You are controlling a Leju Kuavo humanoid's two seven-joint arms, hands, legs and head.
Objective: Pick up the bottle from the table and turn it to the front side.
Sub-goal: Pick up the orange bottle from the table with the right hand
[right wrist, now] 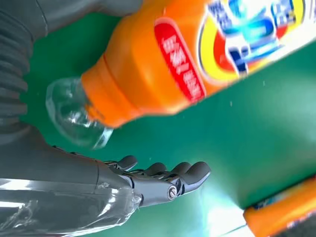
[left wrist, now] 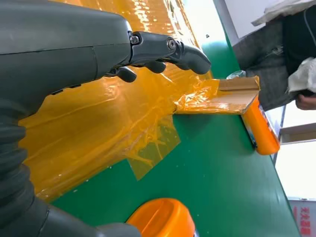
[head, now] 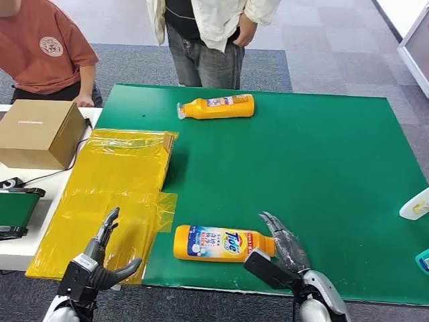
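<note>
My right hand (head: 284, 249) hovers with its fingers (right wrist: 175, 177) stretched out and apart, holding nothing. The bottle (head: 222, 243) lies on its side on the green table (head: 314, 168), just beside this hand on the thumb side, its clear cap (right wrist: 72, 116) close to my palm and its printed label facing up. I cannot tell whether the hand touches it. My left hand (head: 98, 258) is also spread wide and empty, held over a sheet of yellow plastic (head: 108, 201) at the table's edge, with the bottle's base (left wrist: 162, 219) near it. A second orange bottle (head: 216, 106) lies well beyond both hands, near a person in a pale jacket (head: 212, 20). A cardboard box (head: 37, 133) sits beyond my left hand.
</note>
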